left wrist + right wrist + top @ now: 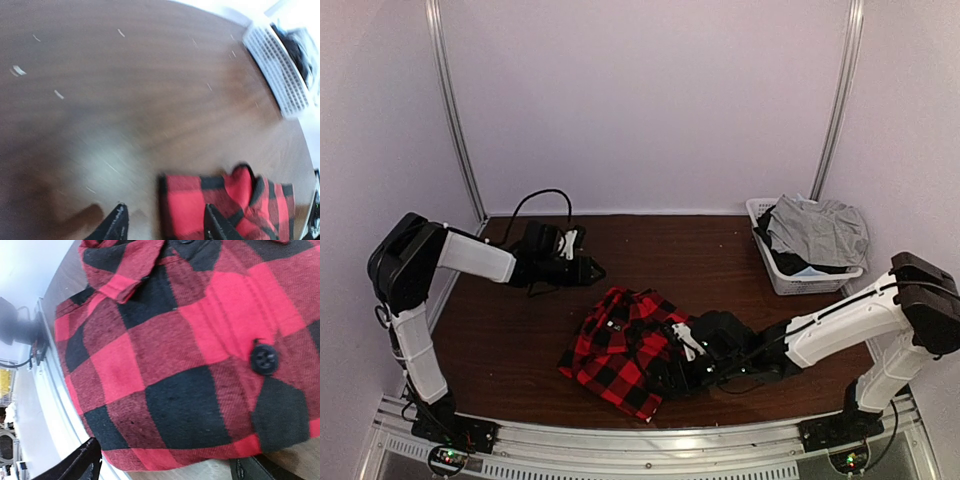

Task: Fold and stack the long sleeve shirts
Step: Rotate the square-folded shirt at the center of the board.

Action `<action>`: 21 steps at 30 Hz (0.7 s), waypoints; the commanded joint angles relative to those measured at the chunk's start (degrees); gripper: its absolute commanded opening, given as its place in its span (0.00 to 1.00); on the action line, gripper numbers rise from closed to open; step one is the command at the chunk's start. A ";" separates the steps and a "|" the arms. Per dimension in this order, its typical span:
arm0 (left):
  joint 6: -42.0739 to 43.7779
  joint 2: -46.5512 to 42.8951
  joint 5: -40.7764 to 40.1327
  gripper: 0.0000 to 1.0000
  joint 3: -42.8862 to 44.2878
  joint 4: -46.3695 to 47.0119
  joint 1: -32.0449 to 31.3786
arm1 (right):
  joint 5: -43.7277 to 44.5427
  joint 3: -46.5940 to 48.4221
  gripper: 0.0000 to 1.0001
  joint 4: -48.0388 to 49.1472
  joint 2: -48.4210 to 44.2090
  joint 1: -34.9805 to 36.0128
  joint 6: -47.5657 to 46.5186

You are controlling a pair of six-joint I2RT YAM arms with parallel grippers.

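Counter: dark wood, pale walls behind, basket of grey clothes at upper right.
Shirt: red-and-black check, bunched and half folded, lower middle of the frame.
Left hand: fingers apart, empty, hovering upper left of the shirt.
Right hand: fingers apart, low at the shirt's right edge, gripping nothing.
Risk: I reckon a shallow pinch would catch one layer and drag the folds open.

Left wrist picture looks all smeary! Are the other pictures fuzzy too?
Left wrist view: smeared all over, probably motion blur; the table's specks turn to streaks and the white basket is washed out by bright light. Right wrist view: sharp on the flannel shirt, its button crisp, only the far left background hazy. Top external view: dim and a little soft, with glare on the metal rail.
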 commanded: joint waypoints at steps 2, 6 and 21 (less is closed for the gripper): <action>7.69 0.00 -4.72 0.58 6.26 -6.21 4.53 | 11.96 3.18 0.93 -13.05 -5.73 -0.47 -3.85; 7.49 -3.88 -3.69 0.66 3.96 -5.35 4.82 | 16.61 6.66 0.96 -20.57 -8.97 -3.58 -6.84; -1.27 -32.17 -4.76 0.79 -22.69 -2.90 -3.30 | 1.03 26.99 1.00 -23.55 9.90 -19.46 -26.32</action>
